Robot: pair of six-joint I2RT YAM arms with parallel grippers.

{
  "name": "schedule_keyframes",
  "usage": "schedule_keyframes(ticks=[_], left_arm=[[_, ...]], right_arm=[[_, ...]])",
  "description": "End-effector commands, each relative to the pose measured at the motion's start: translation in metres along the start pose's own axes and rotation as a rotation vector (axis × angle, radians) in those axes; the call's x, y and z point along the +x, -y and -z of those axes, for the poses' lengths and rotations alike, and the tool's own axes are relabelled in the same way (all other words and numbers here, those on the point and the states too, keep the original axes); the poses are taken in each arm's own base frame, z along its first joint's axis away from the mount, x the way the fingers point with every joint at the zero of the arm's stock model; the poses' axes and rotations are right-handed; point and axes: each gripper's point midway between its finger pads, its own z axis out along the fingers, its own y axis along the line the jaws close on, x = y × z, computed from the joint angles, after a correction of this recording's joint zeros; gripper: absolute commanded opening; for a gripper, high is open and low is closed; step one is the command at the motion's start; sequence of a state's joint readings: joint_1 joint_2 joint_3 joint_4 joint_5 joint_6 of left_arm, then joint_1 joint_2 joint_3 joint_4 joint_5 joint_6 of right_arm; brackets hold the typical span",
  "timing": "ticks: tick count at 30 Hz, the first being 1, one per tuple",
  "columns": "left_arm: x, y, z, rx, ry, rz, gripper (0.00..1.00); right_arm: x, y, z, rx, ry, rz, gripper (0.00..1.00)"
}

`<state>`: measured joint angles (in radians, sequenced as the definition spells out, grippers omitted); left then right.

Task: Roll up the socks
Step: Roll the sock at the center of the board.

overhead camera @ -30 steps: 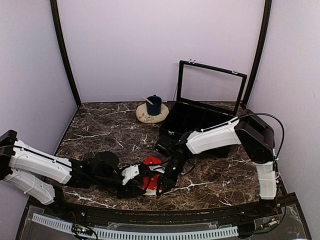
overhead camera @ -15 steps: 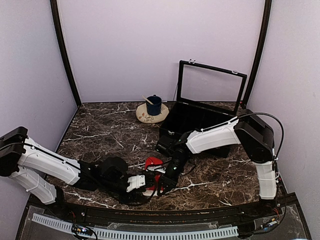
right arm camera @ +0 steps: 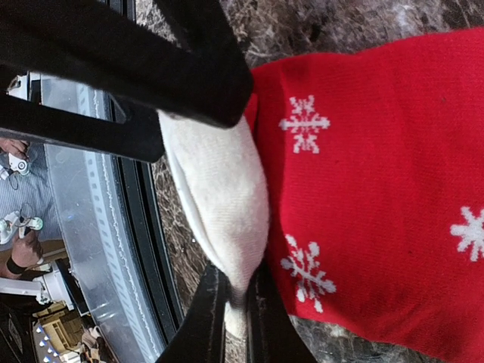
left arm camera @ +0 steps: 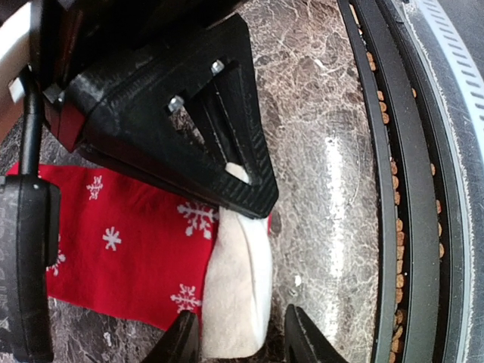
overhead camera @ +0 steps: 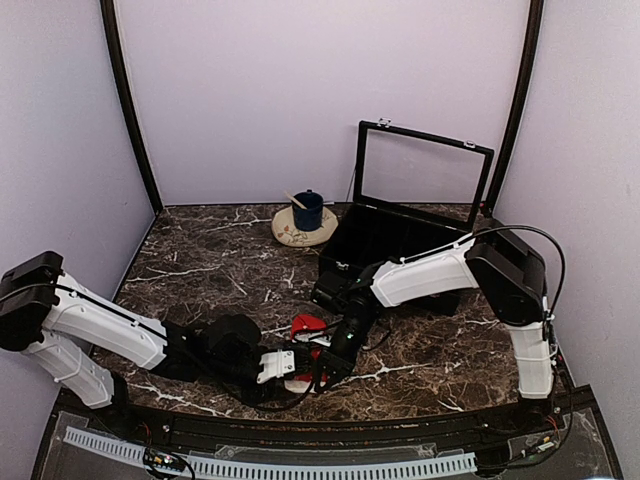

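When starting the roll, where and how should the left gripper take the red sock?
Grip the white cuff, the end of the red sock that bulges above the flat fabric. Come from above, jaws across its width. The right gripper pinches its tip, so take the free part.

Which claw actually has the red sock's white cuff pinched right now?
The right claw: its jaws are shut on the white cuff of the red snowflake sock. The left claw only straddles that cuff, jaws apart.
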<state>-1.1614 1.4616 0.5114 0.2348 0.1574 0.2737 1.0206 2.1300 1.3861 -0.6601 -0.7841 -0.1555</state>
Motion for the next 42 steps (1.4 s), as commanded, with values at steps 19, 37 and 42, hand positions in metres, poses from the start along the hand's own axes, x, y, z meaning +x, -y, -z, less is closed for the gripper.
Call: schedule_keyframes(ticks=[19,37,42], left_arm=[[-0.003,0.005,-0.013,0.043,-0.018,-0.022,0.19],[0.009,0.016,-0.013,0.111,-0.094,0.069,0.0],[0.014,0.018,-0.013,0.124,-0.114,0.134,0.0]], right_arm=[[0.002,0.004,-0.004,-0.031,-0.024,-0.024,0.01],[0.004,0.014,0.004,0.008,-0.007,-0.054,0.16],[0.001,0.015,0.008,0.015,0.015,-0.057,0.19]])
